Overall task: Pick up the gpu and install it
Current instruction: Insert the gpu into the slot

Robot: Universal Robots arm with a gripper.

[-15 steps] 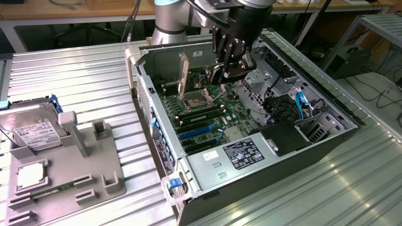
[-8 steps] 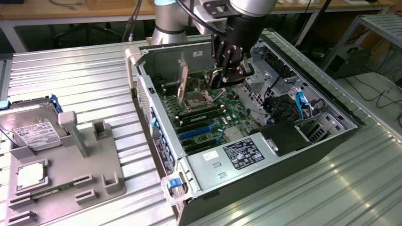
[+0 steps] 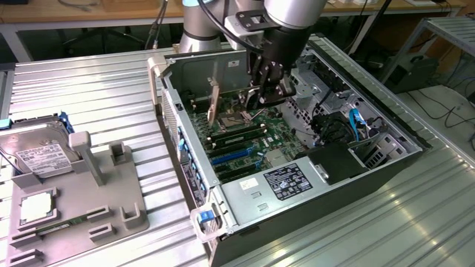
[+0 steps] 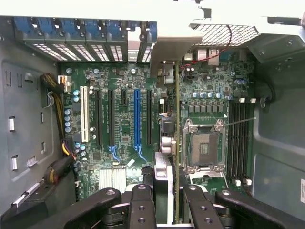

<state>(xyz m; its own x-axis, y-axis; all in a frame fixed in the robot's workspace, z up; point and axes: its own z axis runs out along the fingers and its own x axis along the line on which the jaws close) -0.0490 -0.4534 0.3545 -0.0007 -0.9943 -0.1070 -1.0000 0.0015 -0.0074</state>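
Closest to the wrist camera, the gripper (image 4: 167,193) is clenched on the gpu (image 4: 171,138), with one dark finger against each face of the card. The gpu stands on edge and runs away from the fingers toward the rear openings of the case (image 4: 28,95), its silver bracket at the far end. Under it lies the board (image 4: 119,81). The card's line falls between the socket (image 4: 204,148) and the row of long slots, beside the blue slot (image 4: 138,119) rather than over it. Whether its lower edge touches the board I cannot tell.

In the exterior view the arm hangs over the open case at twelve o'clock. The grey tray (image 3: 111,206) sits at eight o'clock, with the drive (image 3: 37,156) at nine.

The pick-up looks done and the install step is in hand, though the card does not appear seated. Seating it would call for the connector edge square over a slot, the bracket lined up with a rear opening, and a straight push without tilt.

The drive carries a white label. The power supply (image 3: 275,186), at six o'clock inside the case, has a black one with white print. Neither can be read, and no brand shows.
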